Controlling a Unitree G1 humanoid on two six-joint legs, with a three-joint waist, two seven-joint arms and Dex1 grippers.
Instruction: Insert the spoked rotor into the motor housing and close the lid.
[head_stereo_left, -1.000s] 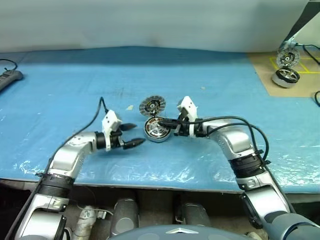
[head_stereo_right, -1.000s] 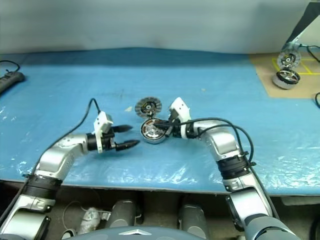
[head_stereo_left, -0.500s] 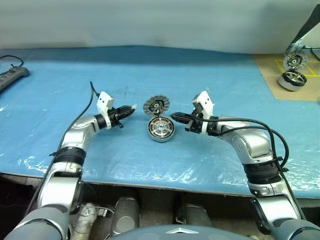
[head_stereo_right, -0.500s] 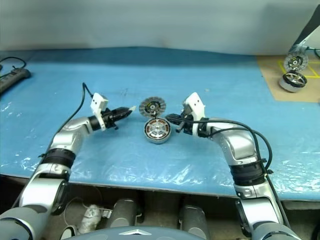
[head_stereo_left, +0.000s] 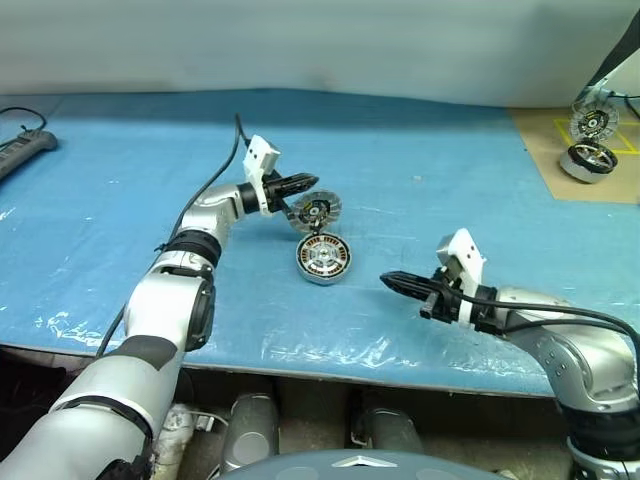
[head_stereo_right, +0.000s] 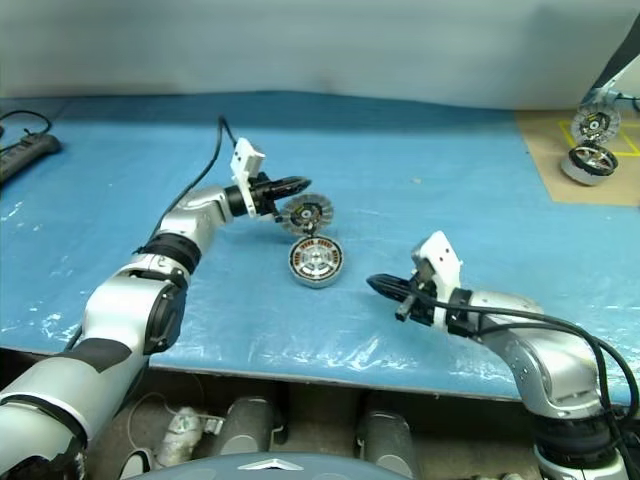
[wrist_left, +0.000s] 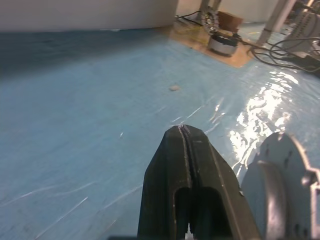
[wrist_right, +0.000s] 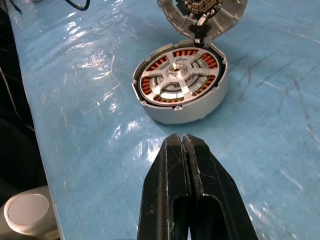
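Left gripper (head_stereo_left: 305, 183): fingers pressed tight together with nothing between them; the tips sit right at the upper left edge of the lid, close enough that I can't say whether they touch it.
Right gripper (head_stereo_left: 392, 281): fingers shut flat against each other, empty, hanging well over the table and pointing toward the housing from about 4 o'clock of it, clearly apart from it.
Motor housing (head_stereo_left: 323, 259): sits flat on the blue table cover near the middle of the table, open at the top; copper windings ring the inside.
Spoked rotor (wrist_right: 176, 80): lying inside the housing, silver spokes and hub on top of the windings, seated level with the rim as far as I can see from the right wrist view.
Lid (head_stereo_left: 315, 212): stands upright at 12 o'clock of the housing, joined to it at the rim by a small hinge; striped inner face turned toward the robot, plain grey back seen edge-on beside the left fingers (wrist_left: 190, 180) in the left wrist view.
Table cover (head_stereo_left: 450, 170): blue sheet, glossy and crinkled along the near edge.
Twin motor unit (head_stereo_left: 587, 155): off at about 2 o'clock on a brown board at the table's far right corner, its own striped disc standing above it, well apart from both arms.
Power strip (head_stereo_left: 22, 152): at 10 o'clock, on the far left edge of the table, cable curling behind it.
Small pale scrap (head_stereo_left: 416, 180): on the cover at about 1 o'clock of the housing, near nothing else.
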